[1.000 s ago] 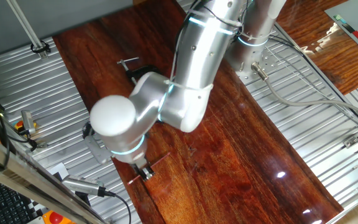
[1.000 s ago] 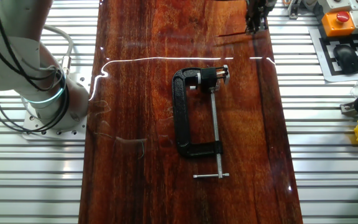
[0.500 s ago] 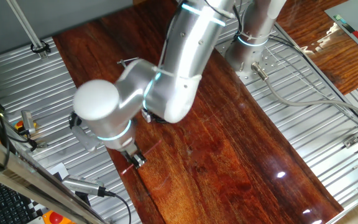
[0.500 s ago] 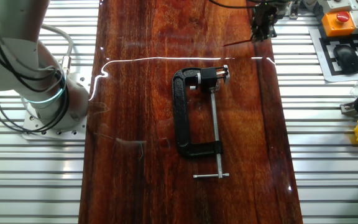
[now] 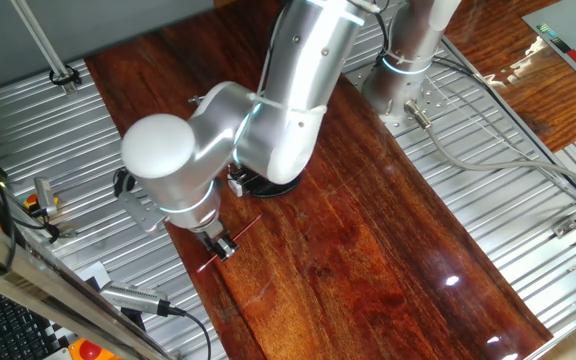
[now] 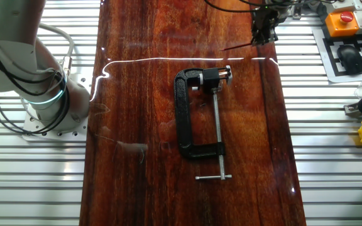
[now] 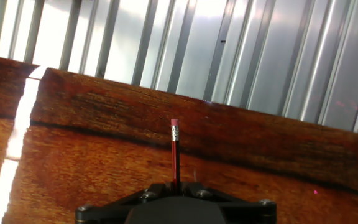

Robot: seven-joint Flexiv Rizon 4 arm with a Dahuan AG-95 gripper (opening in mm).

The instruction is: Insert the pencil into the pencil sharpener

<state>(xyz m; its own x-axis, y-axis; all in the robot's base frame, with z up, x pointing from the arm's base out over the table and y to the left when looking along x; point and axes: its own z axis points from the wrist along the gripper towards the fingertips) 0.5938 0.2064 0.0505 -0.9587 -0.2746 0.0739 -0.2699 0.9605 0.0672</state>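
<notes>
My gripper [image 5: 222, 246] is shut on the thin red pencil [image 5: 238, 235] and holds it just above the dark wooden board near its edge. In the other fixed view the gripper [image 6: 263, 32] is at the top right and the pencil [image 6: 236, 45] points left. In the hand view the pencil [image 7: 175, 149] sticks straight out from the closed gripper [image 7: 176, 186], with its metal-banded end forward. The tiny silvery pencil sharpener [image 6: 226, 73] sits in the jaw of the black clamp [image 6: 182, 113]. In the first fixed view the arm mostly hides it.
The wooden board [image 6: 143, 188] lies on ribbed metal table [image 6: 36, 182]. The robot base [image 6: 43, 107] stands left of the board. An orange stop button [image 6: 343, 19], a mouse and small items lie to the right. The board's edge and the ribbed metal show ahead in the hand view [image 7: 241, 56].
The arm has swung, carrying the gripper and the pencil a short way along the board's edge towards the clamp. The clamp has not moved.
</notes>
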